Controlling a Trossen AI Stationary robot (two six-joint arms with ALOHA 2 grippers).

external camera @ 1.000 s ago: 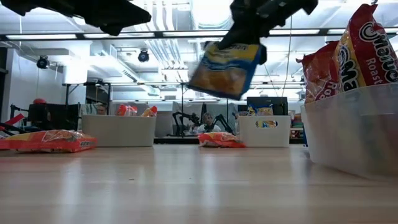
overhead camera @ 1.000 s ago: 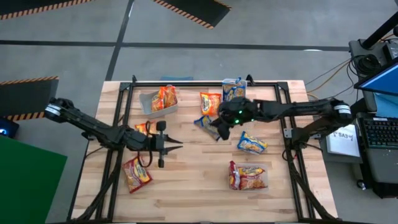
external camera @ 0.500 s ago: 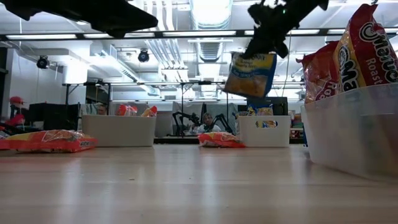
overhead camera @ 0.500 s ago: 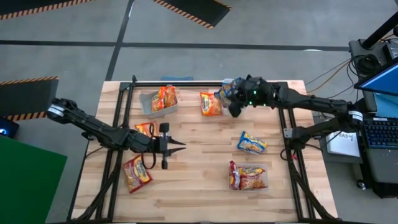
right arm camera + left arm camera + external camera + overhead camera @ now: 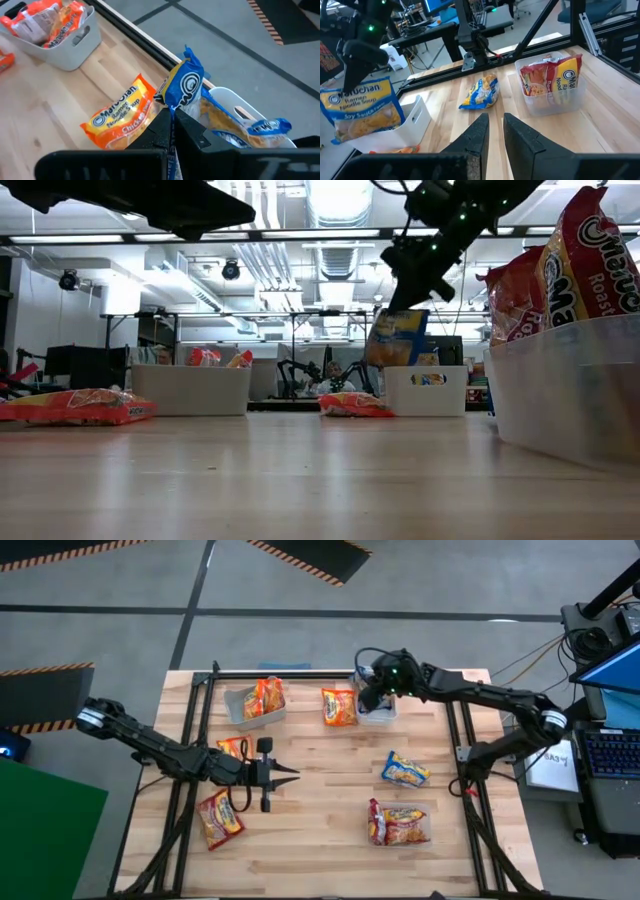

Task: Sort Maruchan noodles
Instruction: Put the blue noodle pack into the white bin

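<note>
My right gripper [image 5: 372,696] is shut on a blue-and-yellow noodle packet [image 5: 395,338] over the white bin [image 5: 380,712] at the far edge, which holds more blue packets [image 5: 240,120]. An orange packet [image 5: 339,707] lies flat beside that bin. Another blue-and-yellow packet [image 5: 405,770] lies at mid-right of the table. Orange packets stand in the far-left bin [image 5: 255,702], and red ones in the near clear bin [image 5: 400,823]. My left gripper [image 5: 288,777] hovers left of centre, open by a narrow gap and touching nothing. A red-orange packet [image 5: 220,820] lies near it. My right gripper pinches the blue-and-yellow packet by its long side edge between the two fingers, coming from above and slanting down. The packet hangs below the fingers, lifted clear, with its lower end [image 5: 392,360] about level with the white bin's rim.
A black frame rail [image 5: 300,673] runs along the far edge, and side rails [image 5: 455,740] run down the table. An orange packet [image 5: 232,747] lies partly under my left arm. Bare wood shows at the table's middle and near edge.
My right gripper has carried the blue-and-yellow packet from the table's middle toward the far edge and has come down over the white bin. The packet hangs lower now, close to the bin's rim.
</note>
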